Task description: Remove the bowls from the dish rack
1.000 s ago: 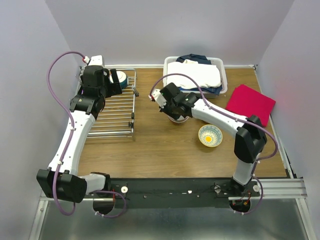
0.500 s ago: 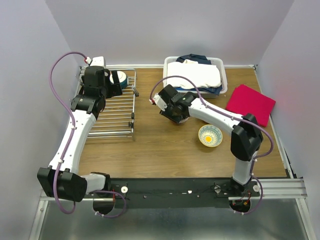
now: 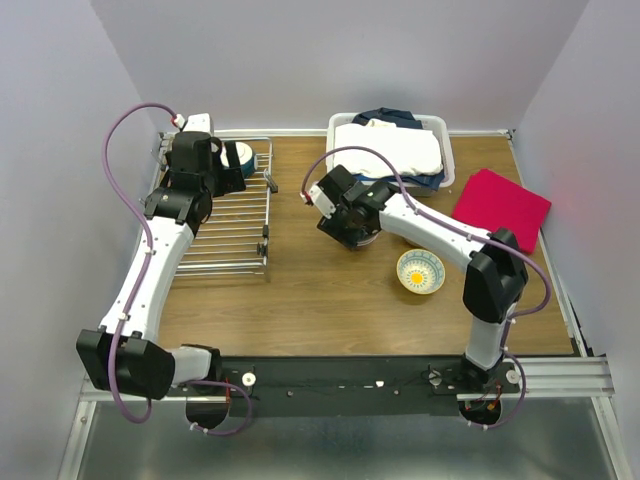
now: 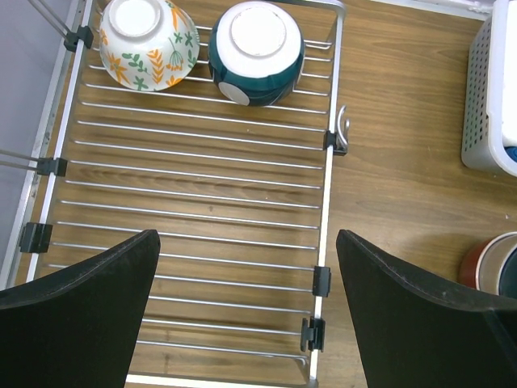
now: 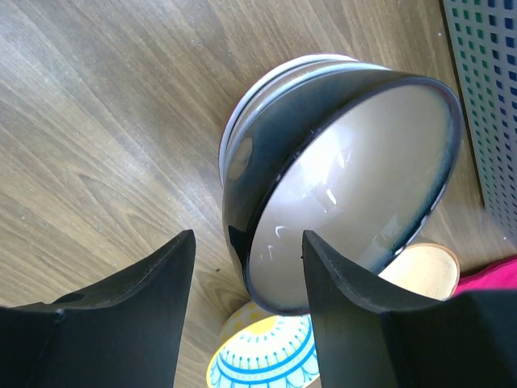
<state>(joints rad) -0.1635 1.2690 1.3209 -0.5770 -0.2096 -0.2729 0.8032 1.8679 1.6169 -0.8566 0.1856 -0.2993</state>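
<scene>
The right gripper (image 5: 248, 242) has its fingers apart on either side of the lower rim of a tilted dark bowl (image 5: 347, 178) with a pale glazed inside. The left finger (image 5: 121, 315) is clear of the bowl's wall, with bare wood showing between them. The right finger crosses in front of the rim, and whether it touches cannot be told. The bowl leans on top of a stack, with a white-rimmed bowl (image 5: 239, 121) just under it. The stack stands on the wooden table (image 5: 97, 121), outside the dish rack (image 3: 235, 235) and to its right, apart from it. Beside the stack, farther from the rack, is a cream bowl (image 5: 424, 263), and nearer the arm bases is a yellow and blue patterned bowl (image 3: 421, 271), standing upright. A white plastic laundry basket (image 3: 447, 150) full of folded cloth is beyond the stack, level with the rack's far end. A red cloth (image 3: 500, 207) lies flat on the table farther right again.

The left gripper (image 4: 246, 242) hangs over the dish rack with its black fingers (image 4: 81, 315) spread wide and nothing between them, only the wire bars below. At the rack's far end two bowls sit upside down, close side by side: a leaf-patterned bowl (image 4: 148, 42) in the left corner and a dark teal bowl (image 4: 257, 52) to its right. Small black clips line the rack's rim (image 4: 326, 202). A red-brown bowl (image 4: 481, 259) shows at the edge of the left wrist view, on the table to the rack's right
</scene>
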